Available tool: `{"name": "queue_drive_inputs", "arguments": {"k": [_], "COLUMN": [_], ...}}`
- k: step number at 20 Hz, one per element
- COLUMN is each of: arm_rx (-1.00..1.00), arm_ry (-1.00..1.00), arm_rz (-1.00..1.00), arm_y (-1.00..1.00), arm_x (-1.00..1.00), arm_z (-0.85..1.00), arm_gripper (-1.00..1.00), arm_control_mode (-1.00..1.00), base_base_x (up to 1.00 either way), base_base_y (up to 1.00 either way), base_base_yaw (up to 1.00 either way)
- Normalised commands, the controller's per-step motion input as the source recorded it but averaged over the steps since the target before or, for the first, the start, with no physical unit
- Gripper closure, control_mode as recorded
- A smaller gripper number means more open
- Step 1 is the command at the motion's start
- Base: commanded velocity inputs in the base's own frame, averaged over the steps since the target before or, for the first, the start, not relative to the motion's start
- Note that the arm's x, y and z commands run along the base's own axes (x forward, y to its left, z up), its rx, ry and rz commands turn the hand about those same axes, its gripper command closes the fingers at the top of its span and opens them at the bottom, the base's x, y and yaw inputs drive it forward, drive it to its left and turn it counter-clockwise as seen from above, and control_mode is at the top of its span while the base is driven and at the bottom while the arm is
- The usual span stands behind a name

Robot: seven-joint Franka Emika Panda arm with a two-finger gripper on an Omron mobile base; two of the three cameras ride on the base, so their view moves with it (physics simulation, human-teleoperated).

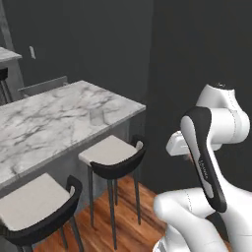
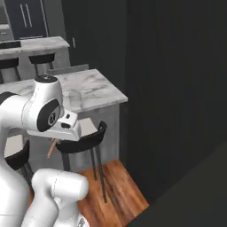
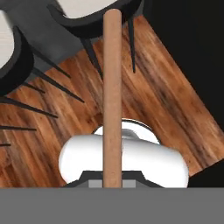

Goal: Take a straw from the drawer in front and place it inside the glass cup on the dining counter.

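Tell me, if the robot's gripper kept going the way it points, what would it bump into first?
Probably the wooden floor. The gripper, shut on the straw, points down between the stools, though depth is unclear.

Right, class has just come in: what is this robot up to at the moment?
The white arm is carrying the straw, with the gripper shut on its upper end; in the right base view the orange-brown stick pokes out below the hand. The glass cup stands near the end of the dining counter, with nothing in it as far as can be seen. The hand is off to the side of the counter, over the wooden floor by the stools, so the straw is not yet in the cup.
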Motion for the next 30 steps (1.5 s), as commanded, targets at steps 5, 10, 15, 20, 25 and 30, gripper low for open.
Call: {"name": "queue_drive_inputs", "arguments": {"k": [5, 10, 15, 20, 25, 30], "arm_rx": [0.0, 0.0, 0.0, 0.0, 0.0, 0.0], "arm_ry": [0.0, 0.0, 0.0, 0.0, 0.0, 0.0], "arm_rz": [0.0, 0.0, 0.0, 0.0, 0.0, 0.0], "arm_y": [0.0, 0.0, 0.0, 0.0, 0.0, 0.0], "arm_x": [0.0, 0.0, 0.0, 0.0, 0.0, 0.19], "arm_z": [0.0, 0.0, 0.0, 0.0, 0.0, 0.0], "arm_gripper": [1.0, 1.0, 1.0, 1.0, 1.0, 1.0], "arm_control_mode": [1.0, 1.0, 1.0, 1.0, 1.0, -1.0], "base_base_x": [0.67, 0.57, 0.58, 0.87, 0.88, 0.34], "base_base_y": [-0.42, -0.58, -0.44, -0.05, 0.0, 0.0], "base_base_yaw": [0.5, 0.44, 0.4, 0.3, 0.14, 0.0]}}
